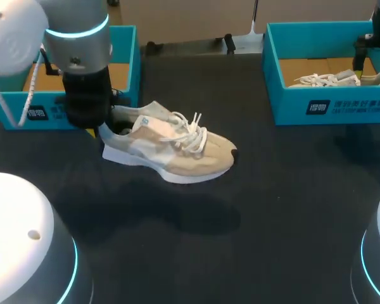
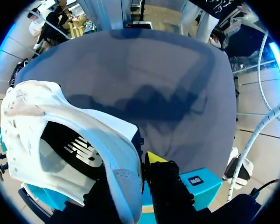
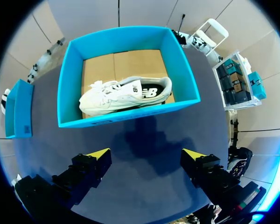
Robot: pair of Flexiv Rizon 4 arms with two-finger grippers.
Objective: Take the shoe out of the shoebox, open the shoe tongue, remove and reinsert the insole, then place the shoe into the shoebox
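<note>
A beige and white shoe (image 1: 177, 149) with white laces is held up above the dark table (image 1: 272, 209), toe pointing right, just in front of the left shoebox (image 1: 123, 50). My left gripper (image 1: 104, 130) holds it by its heel. In the left wrist view the heel collar of the shoe (image 2: 60, 121) stands between the fingers, and the left gripper (image 2: 133, 168) is shut on it. My right gripper (image 3: 146, 154) hangs open and empty over the table in front of the right shoebox (image 3: 126, 116), apart from the shoe.
The right shoebox (image 1: 329, 104) at the back right holds a second white shoe (image 1: 332, 79), also in the right wrist view as the white shoe (image 3: 126, 95). Both teal boxes stand along the table's far edge.
</note>
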